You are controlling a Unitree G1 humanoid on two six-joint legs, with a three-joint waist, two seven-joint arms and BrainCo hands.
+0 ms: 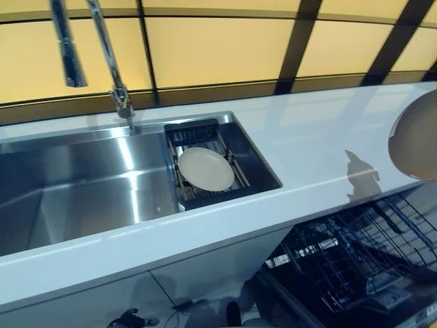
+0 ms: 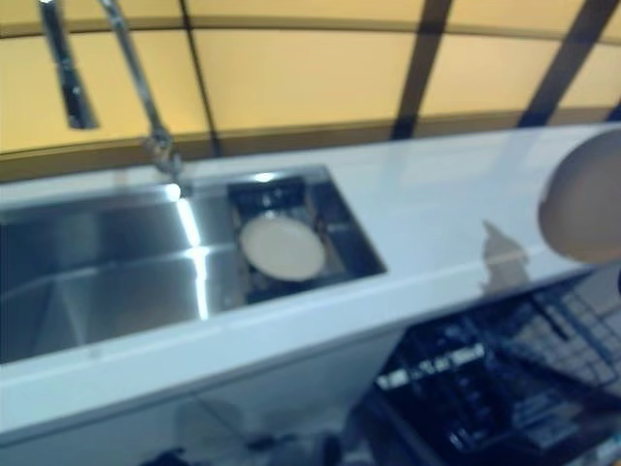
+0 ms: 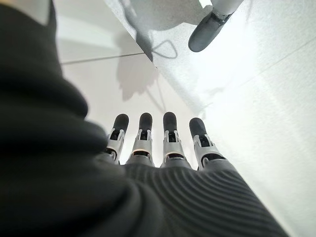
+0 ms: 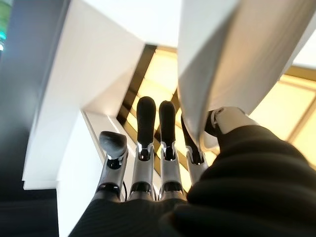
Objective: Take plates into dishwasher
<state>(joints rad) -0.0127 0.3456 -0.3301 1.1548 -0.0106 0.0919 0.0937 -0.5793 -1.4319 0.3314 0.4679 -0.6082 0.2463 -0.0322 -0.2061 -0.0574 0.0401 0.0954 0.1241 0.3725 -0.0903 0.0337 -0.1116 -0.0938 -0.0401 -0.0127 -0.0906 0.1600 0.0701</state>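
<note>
Above the open dishwasher rack [image 1: 355,260], the right hand [image 4: 163,163] pinches a plate [image 1: 415,137] for loading (another waits sink-side); left hand [image 3: 158,148] hangs slack.

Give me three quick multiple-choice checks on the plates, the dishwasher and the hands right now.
1. Where is the plate not being carried?
A. On the counter
B. In the sink's rack
C. In the dishwasher

2. How many plates show?
A. One
B. Two
C. Four

3. What is the right hand doing?
A. Holding a plate
B. Hanging empty
C. Gripping the faucet

Answers: 1 B, the plate lies on the rack in the sink. 2 B, that one plus the held plate. 3 A, right hand pinches it above the dishwasher; left hand is open.
</note>
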